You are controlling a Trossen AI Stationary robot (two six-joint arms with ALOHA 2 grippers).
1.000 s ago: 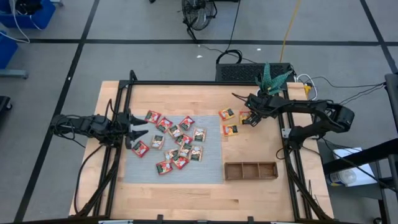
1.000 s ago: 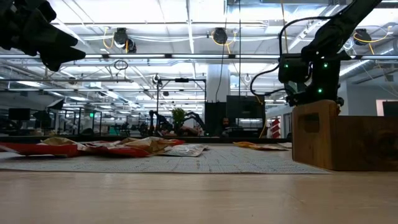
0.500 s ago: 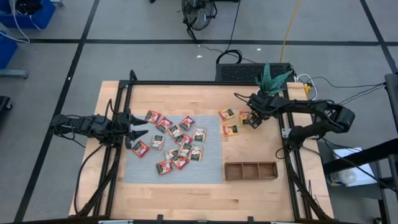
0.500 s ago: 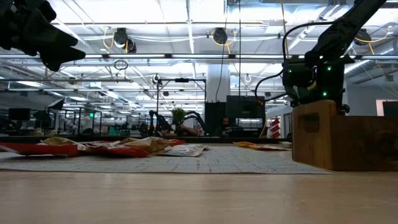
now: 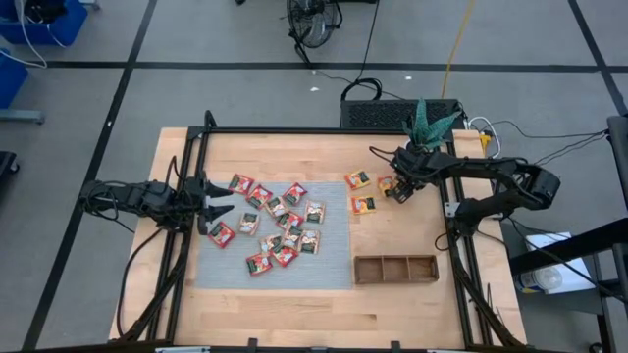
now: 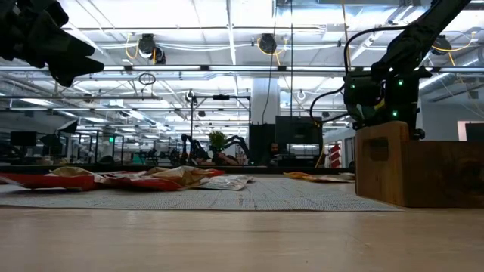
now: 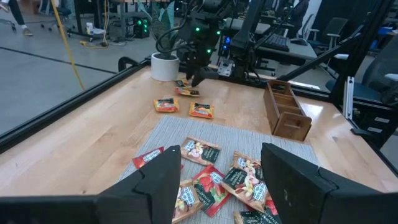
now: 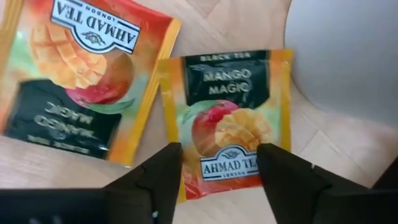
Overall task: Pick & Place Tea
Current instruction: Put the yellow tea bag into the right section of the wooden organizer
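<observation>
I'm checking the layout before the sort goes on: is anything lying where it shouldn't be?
Most tea sachets lie jumbled on the grey mat, but a few yellow-orange sachets lie off it on bare wood. The right gripper is down at one of them. The wooden tray looks empty.

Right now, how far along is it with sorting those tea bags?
Nothing looks done: the wooden tray looks empty. In hand: the right gripper is down over an orange mango sachet, fingers either side, not yet lifted. Left: the pile on the grey mat, where the left gripper waits open.
</observation>
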